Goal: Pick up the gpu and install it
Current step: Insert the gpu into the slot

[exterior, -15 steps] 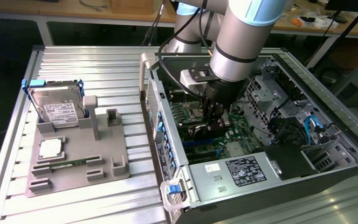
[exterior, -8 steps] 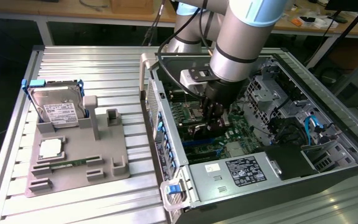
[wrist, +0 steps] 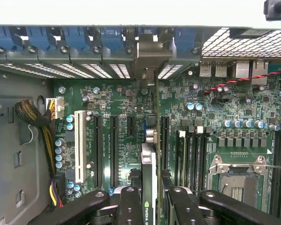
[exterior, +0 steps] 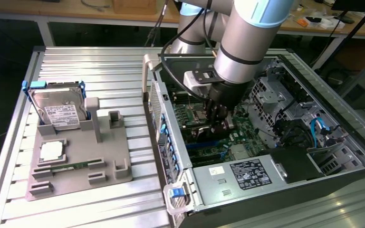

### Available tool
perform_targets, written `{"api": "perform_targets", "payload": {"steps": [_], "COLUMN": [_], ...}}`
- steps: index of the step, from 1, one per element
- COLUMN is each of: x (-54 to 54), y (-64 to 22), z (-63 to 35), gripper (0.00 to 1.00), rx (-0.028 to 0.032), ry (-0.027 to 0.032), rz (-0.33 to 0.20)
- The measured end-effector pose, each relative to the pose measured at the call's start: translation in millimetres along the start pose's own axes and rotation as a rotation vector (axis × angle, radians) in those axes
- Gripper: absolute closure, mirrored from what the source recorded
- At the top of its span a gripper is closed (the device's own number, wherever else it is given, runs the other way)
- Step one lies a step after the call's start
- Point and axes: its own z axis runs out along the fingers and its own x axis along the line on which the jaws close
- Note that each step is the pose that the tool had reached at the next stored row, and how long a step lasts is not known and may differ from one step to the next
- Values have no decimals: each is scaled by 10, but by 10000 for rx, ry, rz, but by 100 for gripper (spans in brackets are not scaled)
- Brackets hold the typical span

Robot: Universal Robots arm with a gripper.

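The gpu (wrist: 151,159) shows edge-on in the wrist view, a thin green card with a black cooler on one face. Its silver end bracket (wrist: 147,61) reaches the case's rear slot openings. My gripper (wrist: 154,206) is shut on it, one black finger (wrist: 129,206) on each side. The card stands upright over the motherboard (wrist: 117,98), in line with the long black expansion slots. I cannot tell whether its edge sits in a slot. In the exterior view my gripper (exterior: 220,121) is down inside the open computer case (exterior: 334,109), and it hides most of the card.
A grey fixture (exterior: 112,161) on the exterior view's left holds a silver hard drive (exterior: 59,111), a silver square chip (exterior: 52,151) and a narrow green memory stick (exterior: 68,166). Inside the case are the power supply (exterior: 249,173), blue cables (exterior: 319,126), an empty processor socket (wrist: 239,176) and a yellow-black cable bundle (wrist: 44,126).
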Motion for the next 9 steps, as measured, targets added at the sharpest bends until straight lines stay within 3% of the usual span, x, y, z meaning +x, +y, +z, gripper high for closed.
{"api": "perform_targets", "payload": {"steps": [9], "x": [3], "y": [0], "z": [25], "gripper": [73], "rx": [-1], "ry": [2], "rz": [-1]}}
